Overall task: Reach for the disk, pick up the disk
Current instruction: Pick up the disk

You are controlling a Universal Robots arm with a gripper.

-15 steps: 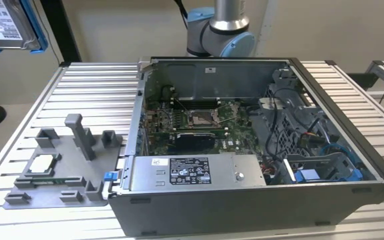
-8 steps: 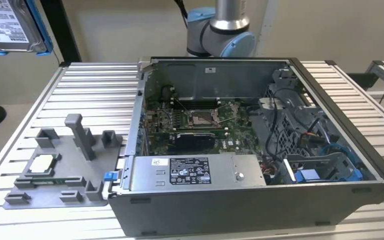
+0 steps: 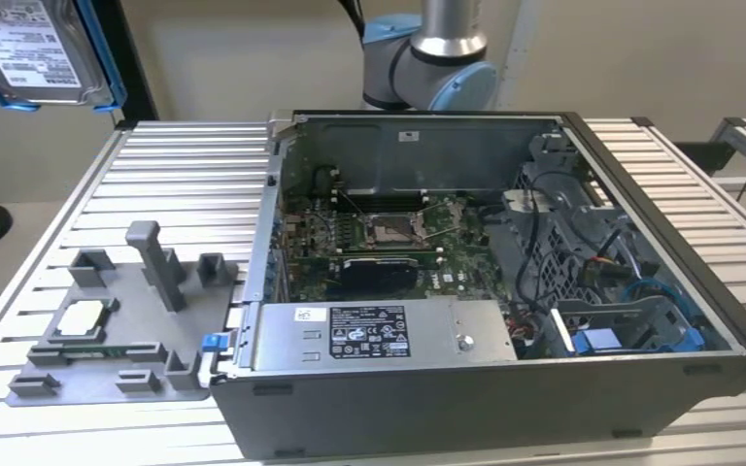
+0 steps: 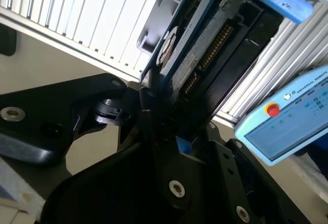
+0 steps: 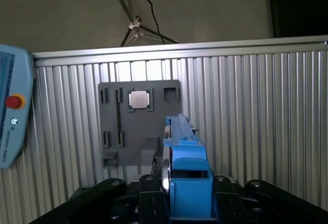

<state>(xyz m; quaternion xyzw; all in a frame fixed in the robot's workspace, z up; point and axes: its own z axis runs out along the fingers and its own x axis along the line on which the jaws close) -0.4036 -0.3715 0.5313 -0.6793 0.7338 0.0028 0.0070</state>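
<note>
Robotics lab set up for computer assembly. My arm (image 3: 431, 58) rises behind a ribbed aluminium tabletop (image 3: 166, 175). On it sits an open desktop computer case (image 3: 477, 408), motherboard (image 3: 387, 233) exposed, beside a grey fixture plate (image 3: 114, 330). A teach pendant (image 5: 13, 114) is near the tabletop, a tripod (image 5: 136, 26) stands on the floor, and the disk (image 3: 43, 53) is clamped in my jaws.

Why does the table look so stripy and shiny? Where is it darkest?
First wrist view: light glints off the ribbed table in bright stripes; the black gripper clamping the disk is darkest. Second wrist view: the slats glare nearly white. Exterior view: soft, even light, shade inside the open computer case.
</note>
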